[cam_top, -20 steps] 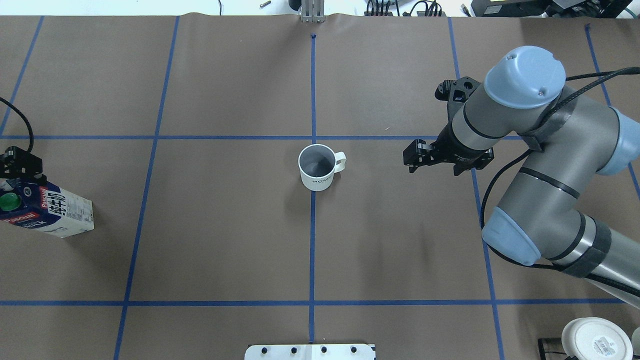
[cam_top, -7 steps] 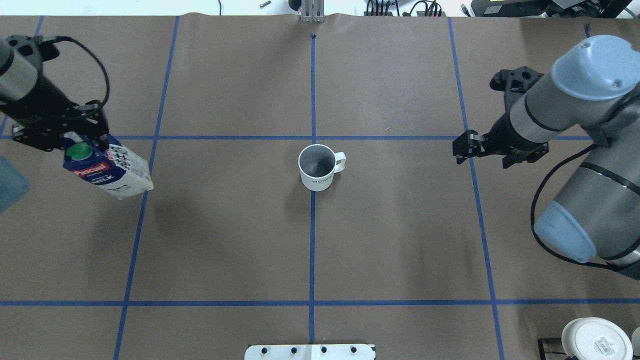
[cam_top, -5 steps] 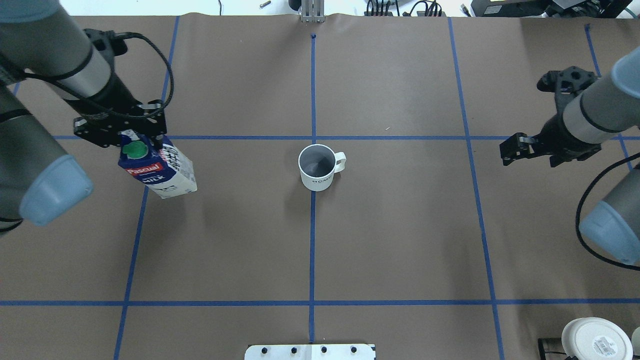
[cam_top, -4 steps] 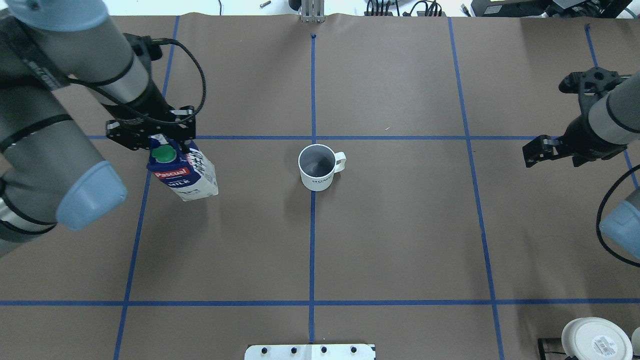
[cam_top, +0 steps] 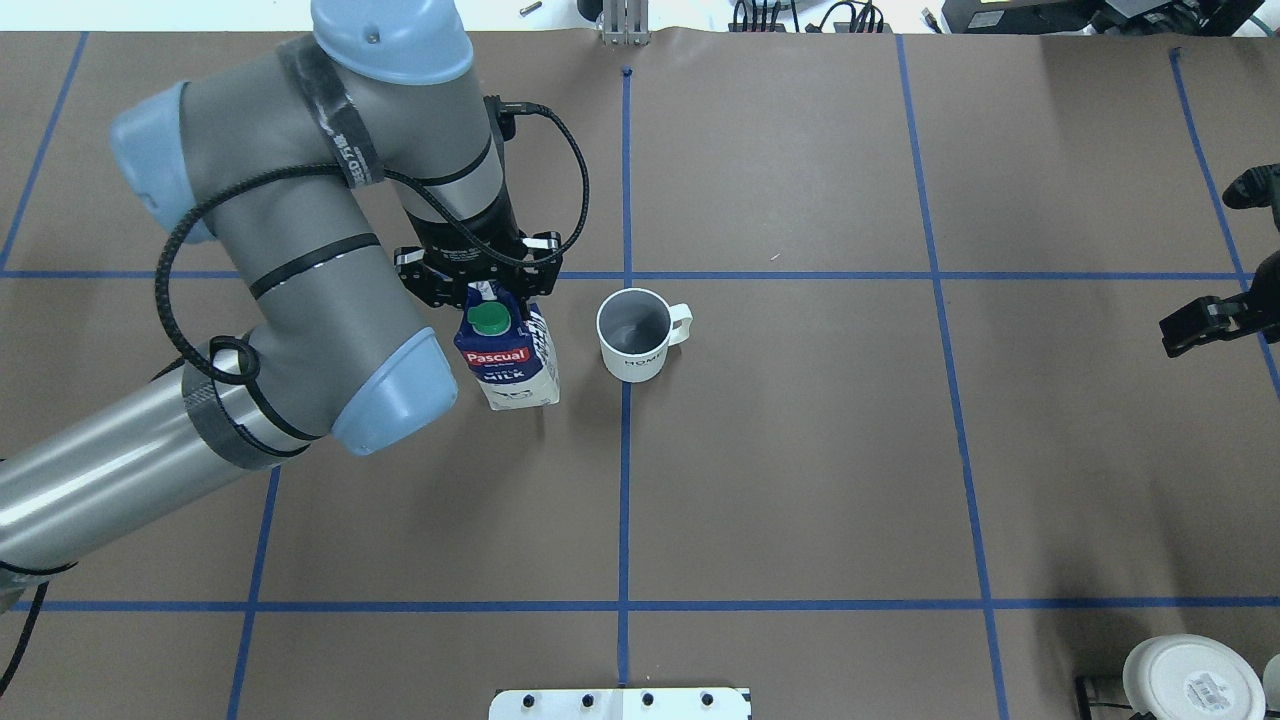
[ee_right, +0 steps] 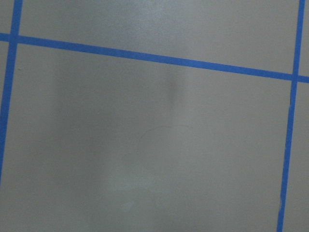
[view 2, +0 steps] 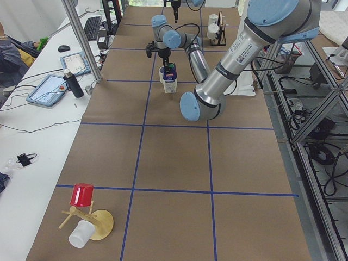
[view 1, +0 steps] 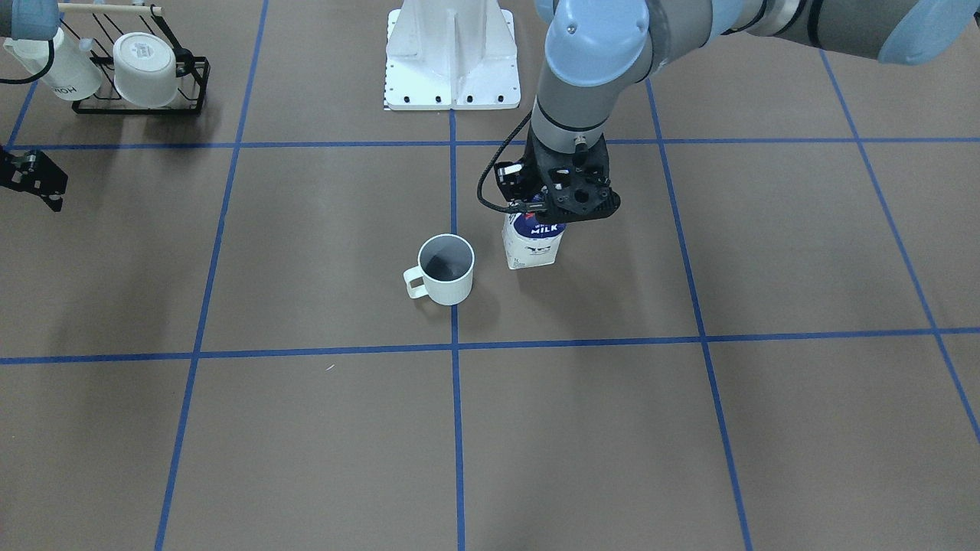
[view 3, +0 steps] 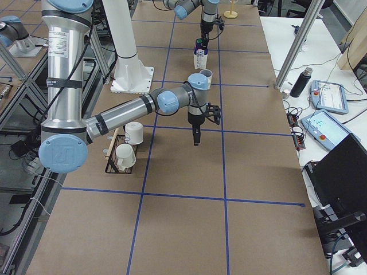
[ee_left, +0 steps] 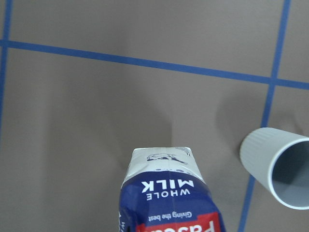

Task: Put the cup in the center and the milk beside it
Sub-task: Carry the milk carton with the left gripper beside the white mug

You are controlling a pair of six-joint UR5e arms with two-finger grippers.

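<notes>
The cup (cam_top: pixel 635 335) is a white mug with a loop handle and a grey inside. It stands upright on the centre tape line and also shows in the front view (view 1: pixel 448 269). The milk (cam_top: pixel 507 355) is a navy and white carton with a green cap, upright just to the cup's left and apart from it. My left gripper (cam_top: pixel 478 285) is shut on the carton's top. I cannot tell whether the carton's base touches the table. The left wrist view shows the milk (ee_left: pixel 169 193) with the cup (ee_left: pixel 277 166) beside it. My right gripper (cam_top: pixel 1185 335) is open and empty at the far right edge.
A black rack (view 1: pixel 138 76) holding two other white cups stands at the table's near right corner; one cup's base shows in the overhead view (cam_top: pixel 1190 680). The robot's white base plate (view 1: pixel 452 53) is at the near edge. Blue tape lines grid the brown table.
My left arm has carried the milk from the table's left edge rightward to just beside the cup. My right arm has drawn back to the right edge. The cup has not moved.
</notes>
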